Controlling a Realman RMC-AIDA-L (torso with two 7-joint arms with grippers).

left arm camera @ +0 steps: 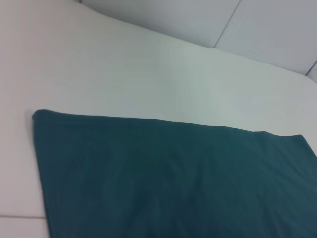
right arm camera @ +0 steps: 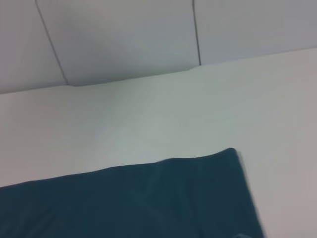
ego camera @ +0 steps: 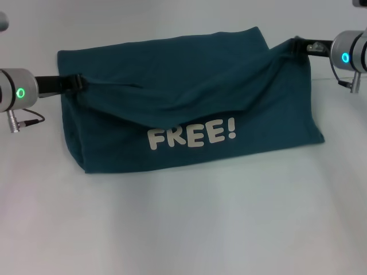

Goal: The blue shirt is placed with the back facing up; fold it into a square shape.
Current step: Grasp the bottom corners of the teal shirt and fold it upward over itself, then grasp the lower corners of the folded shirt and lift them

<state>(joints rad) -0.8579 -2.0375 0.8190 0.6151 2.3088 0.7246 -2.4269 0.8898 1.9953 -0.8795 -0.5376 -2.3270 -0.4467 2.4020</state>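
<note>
While each arm reaches inward, left gripper [ego camera: 78,83] and right gripper [ego camera: 296,44] pinch the blue shirt [ego camera: 189,86].

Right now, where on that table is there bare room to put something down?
The widest bare patch of the white table lies in front of the blue shirt; a strip runs behind it too. It is crowded at the shirt's sides, where the left gripper and right gripper hold it.

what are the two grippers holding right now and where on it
Both hold the blue shirt: left gripper pinches its left edge, right gripper its right edge.
</note>
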